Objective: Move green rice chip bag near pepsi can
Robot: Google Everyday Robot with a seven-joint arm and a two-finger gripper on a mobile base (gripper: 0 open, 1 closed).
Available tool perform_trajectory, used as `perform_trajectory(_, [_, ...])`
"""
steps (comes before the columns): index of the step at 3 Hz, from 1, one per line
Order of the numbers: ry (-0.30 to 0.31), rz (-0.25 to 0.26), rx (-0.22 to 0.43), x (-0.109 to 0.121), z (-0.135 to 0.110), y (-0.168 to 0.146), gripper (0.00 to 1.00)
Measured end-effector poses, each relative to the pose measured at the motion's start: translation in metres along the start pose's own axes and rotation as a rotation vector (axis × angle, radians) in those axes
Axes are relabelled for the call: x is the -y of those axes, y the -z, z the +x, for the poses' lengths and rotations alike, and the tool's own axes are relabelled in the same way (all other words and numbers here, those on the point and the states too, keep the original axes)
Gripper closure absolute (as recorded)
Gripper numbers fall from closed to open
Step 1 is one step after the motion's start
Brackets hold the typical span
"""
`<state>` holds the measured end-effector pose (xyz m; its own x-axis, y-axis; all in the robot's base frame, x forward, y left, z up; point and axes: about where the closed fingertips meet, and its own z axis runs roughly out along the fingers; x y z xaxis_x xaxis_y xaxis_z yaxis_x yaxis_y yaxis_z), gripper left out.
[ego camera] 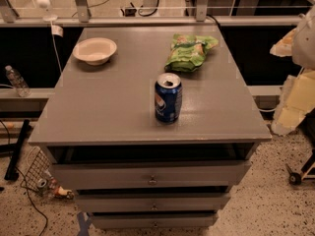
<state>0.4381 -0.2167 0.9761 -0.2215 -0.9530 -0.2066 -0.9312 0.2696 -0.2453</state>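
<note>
The green rice chip bag (189,52) lies crumpled on the grey cabinet top (113,107), at the back right. The pepsi can (168,98) stands upright with its top opened, near the front centre, a short way in front of the bag and apart from it. My gripper (290,42) shows only as a pale shape at the right edge of the camera view, beyond the cabinet's right side, level with the bag and well clear of both objects. It holds nothing that I can see.
A white bowl (95,50) sits at the back left of the top. The cabinet has three drawers (152,173) in front. A plastic bottle (17,81) stands on a ledge at left; cables and small clutter (49,183) lie on the floor at left. A railing (147,14) runs behind.
</note>
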Motion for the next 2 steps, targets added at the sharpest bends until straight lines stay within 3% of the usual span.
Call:
perform_trajectory(1, [0.000, 0.000, 0.000, 0.000, 0.000, 0.000, 0.00])
perform_trajectory(2, [0.068, 0.065, 0.018, 0.032, -0.007, -0.012, 0.00])
